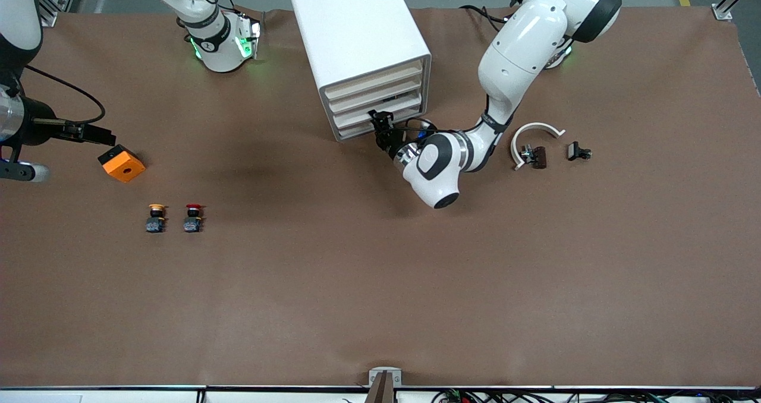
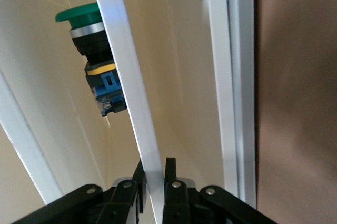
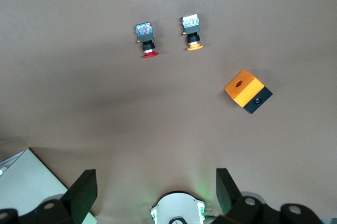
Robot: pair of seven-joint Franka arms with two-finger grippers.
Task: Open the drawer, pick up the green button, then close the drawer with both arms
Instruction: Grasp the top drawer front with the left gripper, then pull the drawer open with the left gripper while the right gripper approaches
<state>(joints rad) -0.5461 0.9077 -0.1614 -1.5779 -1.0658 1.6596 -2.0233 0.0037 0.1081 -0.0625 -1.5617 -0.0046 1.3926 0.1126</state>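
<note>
Left tool (image 1: pixel 382 131) sits at the front of the cabinet (image 1: pixel 357 40), level with its second drawer (image 1: pixel 357 131) from the bottom, and its wrist view shows the fingers (image 2: pixel 171 174) clenched on the thin white front lip of that drawer. The drawer looks barely open, if at all. Inside it, the green button (image 2: pixel 92 58) rests on the tray floor, close to the gripped lip.

Right tool (image 3: pixel 152 195) hangs released over the bench near the right arm's end, waiting above the orange box (image 1: pixel 121 163). The yellow button (image 1: pixel 156 217) and red button (image 1: pixel 192 217) stand side by side, nearer the front edge of the bench than that box.

The hold on the lip looks narrow, so a pull that is not square to the drawer could let the fingers slip off. A sharp tug might also drag the whole cabinet across the bench, or tip the green button over inside the tray.
</note>
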